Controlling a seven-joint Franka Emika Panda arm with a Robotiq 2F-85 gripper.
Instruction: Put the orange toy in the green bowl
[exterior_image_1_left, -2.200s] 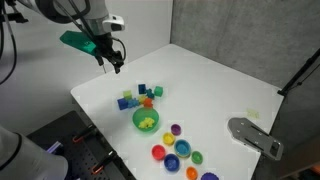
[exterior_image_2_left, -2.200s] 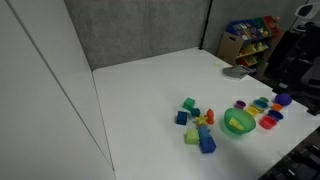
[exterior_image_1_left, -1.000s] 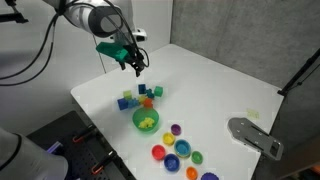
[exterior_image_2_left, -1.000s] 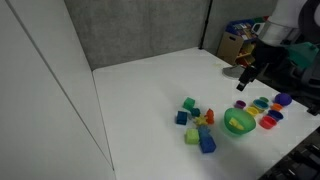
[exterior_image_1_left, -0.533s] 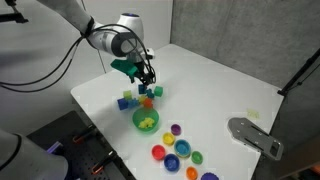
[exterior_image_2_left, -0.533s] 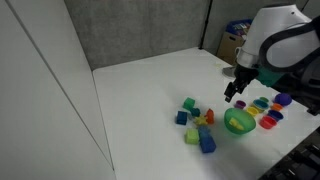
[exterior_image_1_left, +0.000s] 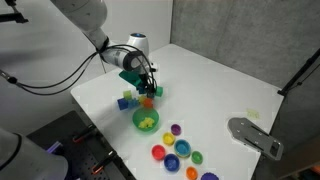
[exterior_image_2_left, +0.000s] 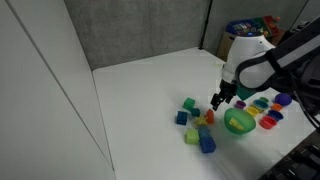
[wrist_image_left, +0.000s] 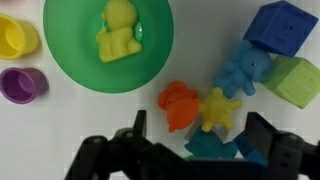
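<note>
The orange toy (wrist_image_left: 178, 105) is a small lumpy orange figure lying on the white table beside a yellow star toy (wrist_image_left: 218, 108). It lies just below the green bowl (wrist_image_left: 70, 50), which holds a yellow-green figure. My gripper (wrist_image_left: 200, 135) is open and hangs low over the toy pile, with the orange toy just ahead of its left finger. In both exterior views the gripper (exterior_image_1_left: 148, 88) (exterior_image_2_left: 218, 102) is above the pile next to the bowl (exterior_image_1_left: 136, 117) (exterior_image_2_left: 247, 127). The orange toy (exterior_image_1_left: 147, 101) shows under it.
Blue cube (wrist_image_left: 282, 27), green cube (wrist_image_left: 298, 80), a blue figure (wrist_image_left: 240, 72) and a teal toy (wrist_image_left: 215, 147) crowd the orange toy. Yellow cup (wrist_image_left: 15, 38) and purple cup (wrist_image_left: 20, 85) stand left of the bowl. Several coloured cups (exterior_image_1_left: 175, 148) and a grey object (exterior_image_1_left: 255, 135) lie farther off.
The arm has swung in from beyond the table's edge and come down over the toy pile beside the bowl. The toys and bowl have not moved.
</note>
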